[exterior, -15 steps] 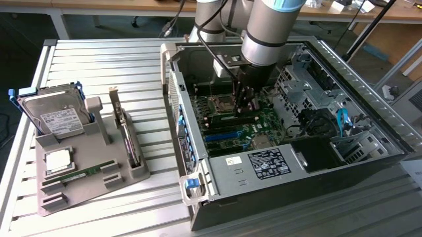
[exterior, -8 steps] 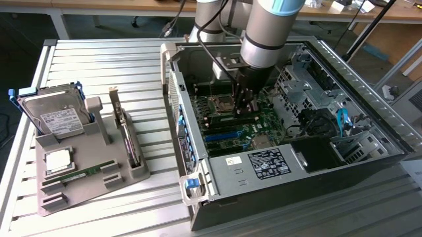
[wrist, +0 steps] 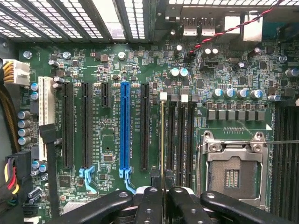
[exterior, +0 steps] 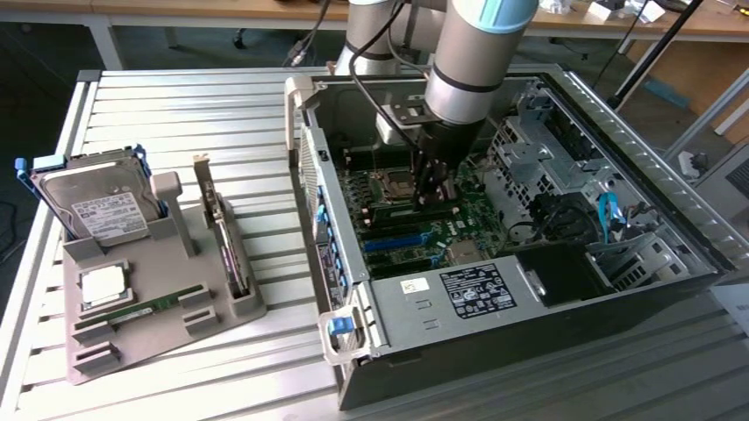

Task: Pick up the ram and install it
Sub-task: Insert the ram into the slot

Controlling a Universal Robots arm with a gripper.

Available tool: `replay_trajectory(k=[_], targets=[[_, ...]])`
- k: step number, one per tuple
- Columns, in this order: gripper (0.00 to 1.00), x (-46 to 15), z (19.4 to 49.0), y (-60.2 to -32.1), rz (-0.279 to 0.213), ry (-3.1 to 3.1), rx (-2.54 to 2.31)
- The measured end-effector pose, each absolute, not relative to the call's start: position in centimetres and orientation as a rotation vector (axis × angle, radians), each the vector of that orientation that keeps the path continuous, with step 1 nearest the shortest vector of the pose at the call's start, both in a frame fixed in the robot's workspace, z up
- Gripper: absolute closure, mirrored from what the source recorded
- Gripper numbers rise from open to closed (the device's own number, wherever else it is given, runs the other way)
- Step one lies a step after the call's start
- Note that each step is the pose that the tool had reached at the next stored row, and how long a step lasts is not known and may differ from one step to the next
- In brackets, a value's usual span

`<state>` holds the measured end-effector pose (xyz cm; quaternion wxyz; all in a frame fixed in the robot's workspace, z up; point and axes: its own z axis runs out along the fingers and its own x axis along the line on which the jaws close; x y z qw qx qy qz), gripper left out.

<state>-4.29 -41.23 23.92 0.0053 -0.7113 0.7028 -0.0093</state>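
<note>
The fingers (wrist: 150, 205) are nearly closed, pinching the ram (wrist: 162, 140) — seen edge-on as a thin strip — inside the open computer case (exterior: 468, 368). It stands upright over the motherboard (wrist: 112, 177), aligned with the memory slots (wrist: 180, 140) beside the empty processor socket (wrist: 232, 175) — whether seated, I cannot tell.

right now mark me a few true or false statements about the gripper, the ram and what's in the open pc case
1. The gripper is closed on the thin green ram stick. True.
2. The ram stick hangs over the long blue slot. False: it is over the black memory slots.
3. The metal processor socket is empty. True.
4. The silver hard drive lies inside the black computer case. False: it stands in the grey tray outside.
</note>
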Motion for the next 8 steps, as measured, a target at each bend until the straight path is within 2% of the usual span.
replay_trajectory(k=[8], targets=[[0.88,-4.29,23.66,-41.22,-0.029,2.200,-2.227]])
